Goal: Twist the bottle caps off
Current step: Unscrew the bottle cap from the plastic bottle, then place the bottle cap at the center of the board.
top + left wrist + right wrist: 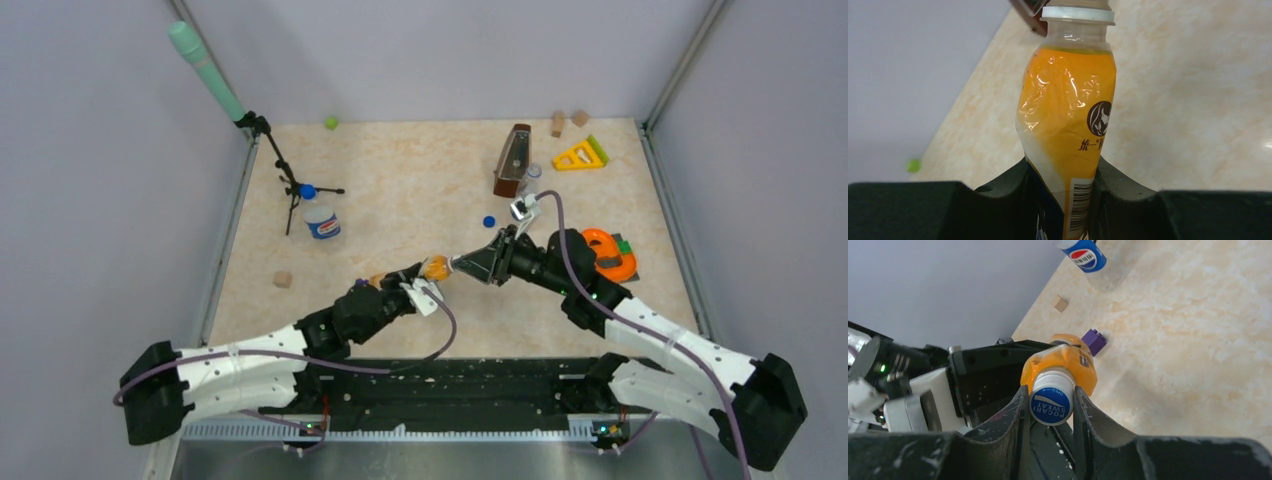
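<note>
An orange-labelled bottle (436, 267) is held level above the table between the two arms. My left gripper (418, 284) is shut on its body, and in the left wrist view the bottle (1068, 115) sits between the gripper's fingers (1063, 175). My right gripper (463, 263) is shut on its white-blue cap (1051, 403), one finger on each side. A Pepsi bottle (321, 222) stands at the left with a dark blue cap (307, 191) on it. Another dark blue cap (489, 221) lies loose on the table.
A tripod stand (290, 185) is beside the Pepsi bottle. A purple cube (1094, 340) lies under the held bottle and a wooden cube (283, 279) to the left. A brown block (513, 160), a yellow wedge (580, 155) and an orange object (610, 255) sit at the right.
</note>
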Tool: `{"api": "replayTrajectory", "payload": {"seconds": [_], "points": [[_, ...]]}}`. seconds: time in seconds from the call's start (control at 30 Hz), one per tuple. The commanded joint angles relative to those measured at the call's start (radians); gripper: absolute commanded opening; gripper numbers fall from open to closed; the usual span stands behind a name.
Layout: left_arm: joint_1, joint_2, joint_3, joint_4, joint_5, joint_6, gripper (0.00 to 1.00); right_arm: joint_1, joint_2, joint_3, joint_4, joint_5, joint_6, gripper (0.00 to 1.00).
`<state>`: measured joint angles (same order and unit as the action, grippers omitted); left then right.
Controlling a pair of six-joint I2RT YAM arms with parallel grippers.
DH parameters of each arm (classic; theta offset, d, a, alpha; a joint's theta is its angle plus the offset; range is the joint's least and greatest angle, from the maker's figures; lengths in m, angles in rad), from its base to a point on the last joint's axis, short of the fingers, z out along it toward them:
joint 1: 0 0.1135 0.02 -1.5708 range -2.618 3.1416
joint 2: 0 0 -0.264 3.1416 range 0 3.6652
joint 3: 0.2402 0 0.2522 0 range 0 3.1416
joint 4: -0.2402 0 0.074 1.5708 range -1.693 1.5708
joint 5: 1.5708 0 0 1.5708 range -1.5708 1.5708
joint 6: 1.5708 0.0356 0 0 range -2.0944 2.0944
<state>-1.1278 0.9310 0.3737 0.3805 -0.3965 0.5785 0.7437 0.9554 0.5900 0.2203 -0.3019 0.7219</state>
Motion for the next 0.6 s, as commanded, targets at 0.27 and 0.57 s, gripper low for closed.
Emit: {"api": "replayTrajectory", "payload": {"seconds": [0.27, 0.57], "points": [[0.334, -0.139, 0.118, -0.355, 0.777, -0.296, 0.0, 0.011, -0.178, -0.061, 0.008, -0.09, -0.208, 0.01], [0.353, -0.254, 0.049, -0.216, 0.653, -0.397, 0.0, 0.009, -0.126, 0.001, -0.272, 0.291, -0.203, 0.02]]}}
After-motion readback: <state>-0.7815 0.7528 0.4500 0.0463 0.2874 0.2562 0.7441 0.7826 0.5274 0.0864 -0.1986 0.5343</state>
